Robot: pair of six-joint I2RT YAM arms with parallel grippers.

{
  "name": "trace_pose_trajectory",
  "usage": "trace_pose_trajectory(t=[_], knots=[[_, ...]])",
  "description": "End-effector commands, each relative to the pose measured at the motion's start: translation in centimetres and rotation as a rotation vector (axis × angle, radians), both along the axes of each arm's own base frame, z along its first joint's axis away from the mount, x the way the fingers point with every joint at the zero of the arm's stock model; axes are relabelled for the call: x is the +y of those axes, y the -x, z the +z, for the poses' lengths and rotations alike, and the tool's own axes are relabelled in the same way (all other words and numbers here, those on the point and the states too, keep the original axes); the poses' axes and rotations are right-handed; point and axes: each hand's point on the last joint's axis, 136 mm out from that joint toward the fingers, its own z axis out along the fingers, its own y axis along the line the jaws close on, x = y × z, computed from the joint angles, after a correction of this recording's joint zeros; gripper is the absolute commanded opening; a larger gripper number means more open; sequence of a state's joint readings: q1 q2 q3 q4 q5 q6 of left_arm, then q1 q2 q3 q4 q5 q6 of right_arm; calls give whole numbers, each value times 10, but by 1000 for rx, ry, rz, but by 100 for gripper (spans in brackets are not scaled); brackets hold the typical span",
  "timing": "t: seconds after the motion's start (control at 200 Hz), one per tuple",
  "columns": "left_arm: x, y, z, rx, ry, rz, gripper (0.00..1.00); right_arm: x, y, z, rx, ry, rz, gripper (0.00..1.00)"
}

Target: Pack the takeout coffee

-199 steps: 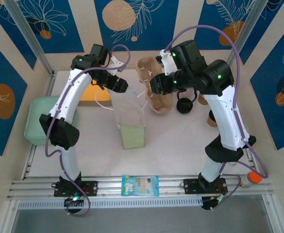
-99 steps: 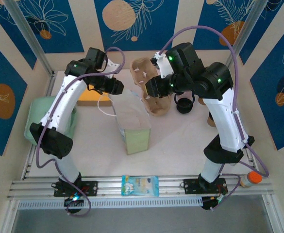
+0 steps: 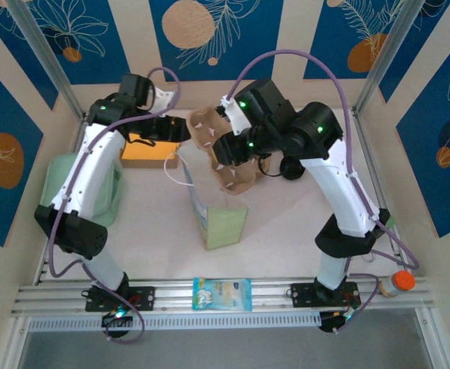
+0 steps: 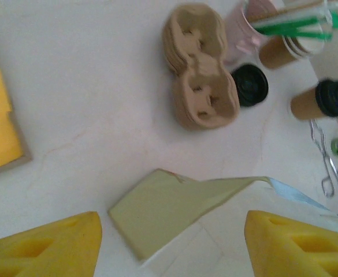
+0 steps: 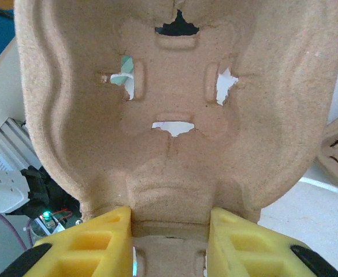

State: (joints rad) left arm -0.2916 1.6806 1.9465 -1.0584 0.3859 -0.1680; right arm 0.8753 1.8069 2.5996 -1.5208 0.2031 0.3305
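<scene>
Leftward the right tool [image 5: 169, 231] has swung, clenched on a pulp cup carrier [image 5: 180, 115] near the paper bag [image 3: 223, 224]; the left tool [image 4: 171, 245], released and empty, has backed away. Takeout coffee [image 4: 319, 99] stands on the counter [image 4: 99, 104], unpacked; nearly everything remains.

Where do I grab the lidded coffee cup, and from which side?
Take the takeout coffee by its kraft wall below the black lid, jaws level, coming from the paper bag side: it stands upright, and that side looks bare.
</scene>
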Motion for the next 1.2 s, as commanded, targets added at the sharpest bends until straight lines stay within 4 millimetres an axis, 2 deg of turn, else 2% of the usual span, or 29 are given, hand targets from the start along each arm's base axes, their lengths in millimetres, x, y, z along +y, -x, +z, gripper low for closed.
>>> trace_pose_trajectory(t=[0.0,0.27,0.42,0.625,0.725,0.805,0.911,1.046,1.196], knots=[[12,4,22,-58,66,49,68,5,1,-10,30,23,-23,32],[10,46,1,-32,112,-7,73,22,-2,-31,84,46,-21,31],[9,59,11,-63,167,-12,74,24,-9,-36,101,42,-39,31],[6,70,40,-121,235,-20,79,25,-14,-38,106,32,-57,31],[-1,75,48,-132,283,-46,79,22,-17,-40,106,27,-70,31],[-5,78,41,-115,271,-61,79,23,-18,-41,109,19,-70,31],[-7,80,21,-75,221,-65,76,25,-20,-46,124,18,-71,31],[-1,88,-6,-31,149,-55,64,28,-17,-49,135,20,-63,30],[2,96,-20,-10,136,-48,51,31,-17,-52,138,24,-60,30]])
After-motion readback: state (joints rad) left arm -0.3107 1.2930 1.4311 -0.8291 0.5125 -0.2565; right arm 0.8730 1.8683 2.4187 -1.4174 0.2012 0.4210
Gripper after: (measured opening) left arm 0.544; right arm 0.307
